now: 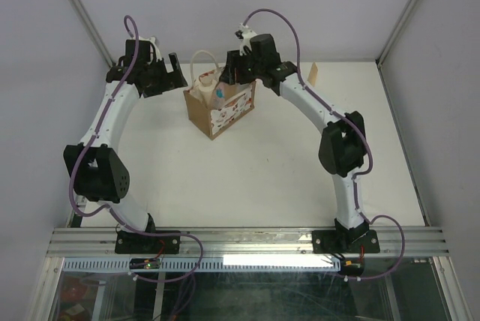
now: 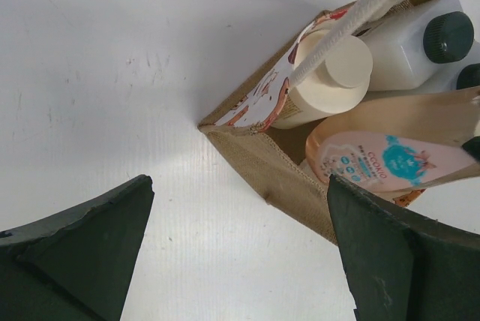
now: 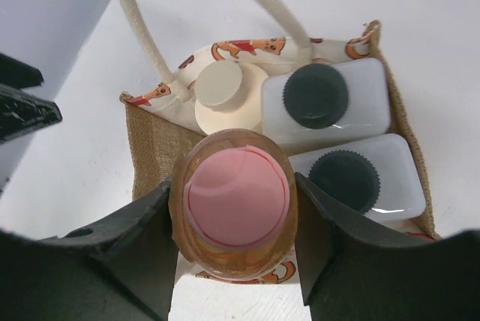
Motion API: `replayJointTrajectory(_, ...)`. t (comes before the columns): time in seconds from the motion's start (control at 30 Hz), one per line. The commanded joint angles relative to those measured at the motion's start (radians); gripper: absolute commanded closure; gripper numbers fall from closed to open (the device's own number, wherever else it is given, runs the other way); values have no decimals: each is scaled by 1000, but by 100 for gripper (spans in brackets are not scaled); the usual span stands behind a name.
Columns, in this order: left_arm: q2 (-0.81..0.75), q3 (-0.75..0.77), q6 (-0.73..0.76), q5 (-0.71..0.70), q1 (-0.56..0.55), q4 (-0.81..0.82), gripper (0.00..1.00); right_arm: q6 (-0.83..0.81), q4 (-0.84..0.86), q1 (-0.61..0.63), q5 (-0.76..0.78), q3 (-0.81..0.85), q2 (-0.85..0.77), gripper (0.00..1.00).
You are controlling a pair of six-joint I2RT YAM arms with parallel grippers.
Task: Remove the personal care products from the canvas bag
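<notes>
Gripping the orange-pink bottle [image 3: 236, 250] just under its pink cap [image 3: 236, 193], the right jaws hold it at one corner of the canvas bag [image 1: 221, 115], its lower end hidden below the rim. The bag stands at the far middle of the tabletop [image 1: 262, 178], with bare surface on its near side. Two white bottles [image 3: 326, 103] and a cream bottle [image 3: 221, 92] crowd the rest of the inside, under the looped handles [image 3: 135, 28]. The left jaws gape wide beside the bag's corner, touching nothing.
</notes>
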Motion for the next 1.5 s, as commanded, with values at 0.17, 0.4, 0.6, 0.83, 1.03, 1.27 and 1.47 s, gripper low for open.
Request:
replayJointTrajectory(0.17,-2,46,-20,31,11,40,1,227,174,-85,-79,124,-165,100)
replayJointTrajectory(0.4,-4,43,-24,38,12,41,1,457,238,-167,-140,95,-194,100)
replayJointTrajectory(0.6,0,44,-31,49,11,43,1,598,272,-261,-158,56,-250,100)
replayJointTrajectory(0.83,5,43,-43,65,12,49,1,694,307,-393,-180,-63,-348,100)
replayJointTrajectory(1.03,10,47,-49,73,11,51,1,590,278,-498,-172,-198,-437,100)
replayJointTrajectory(1.27,10,49,-52,78,10,51,1,255,254,-545,-69,-381,-507,100)
replayJointTrajectory(1.47,7,54,-49,73,10,51,1,46,325,-548,64,-528,-512,100)
